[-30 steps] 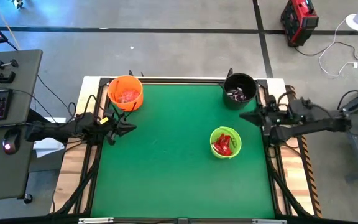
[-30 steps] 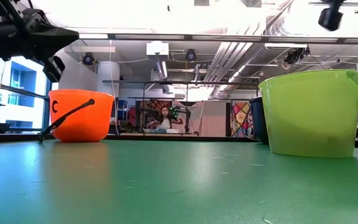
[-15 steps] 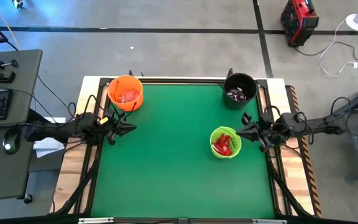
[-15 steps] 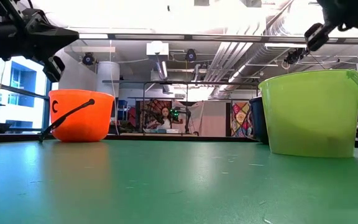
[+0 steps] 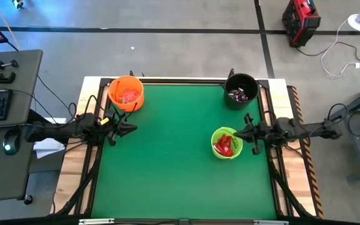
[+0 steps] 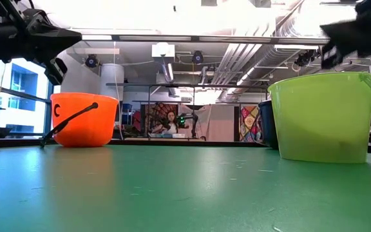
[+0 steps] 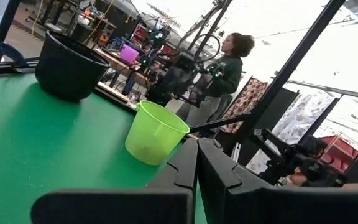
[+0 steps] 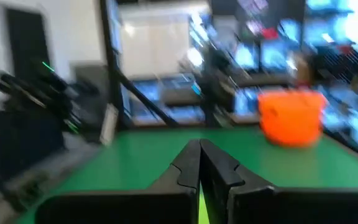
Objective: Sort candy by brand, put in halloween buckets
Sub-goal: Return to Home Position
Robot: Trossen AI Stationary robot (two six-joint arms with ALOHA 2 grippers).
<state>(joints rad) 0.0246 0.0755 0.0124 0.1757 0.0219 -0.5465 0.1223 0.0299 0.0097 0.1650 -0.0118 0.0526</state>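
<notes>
Red-wrapped candy (image 5: 224, 145) lies heaped inside the lime green bucket (image 5: 226, 157), which stands upright on the green table (image 5: 167, 169) near its right edge. Dark-wrapped candy (image 5: 237, 95) sits in the black bucket (image 5: 250, 81), just beyond the lime green bucket at the table's far edge. Pale, pinkish-looking candy (image 5: 129, 96) sits in the orange bucket (image 5: 110, 94), well apart from the lime green bucket, across the table to its far left. The right gripper (image 5: 239, 133) hangs just beside the lime green bucket's right rim and above it, its two fingers pressed together with nothing between them. The left gripper (image 5: 132, 128) waits well to the left of the lime green bucket, near the orange one, its fingers likewise together and empty. In the left wrist view a person (image 7: 229, 62) stands in the room behind the lime green bucket
</notes>
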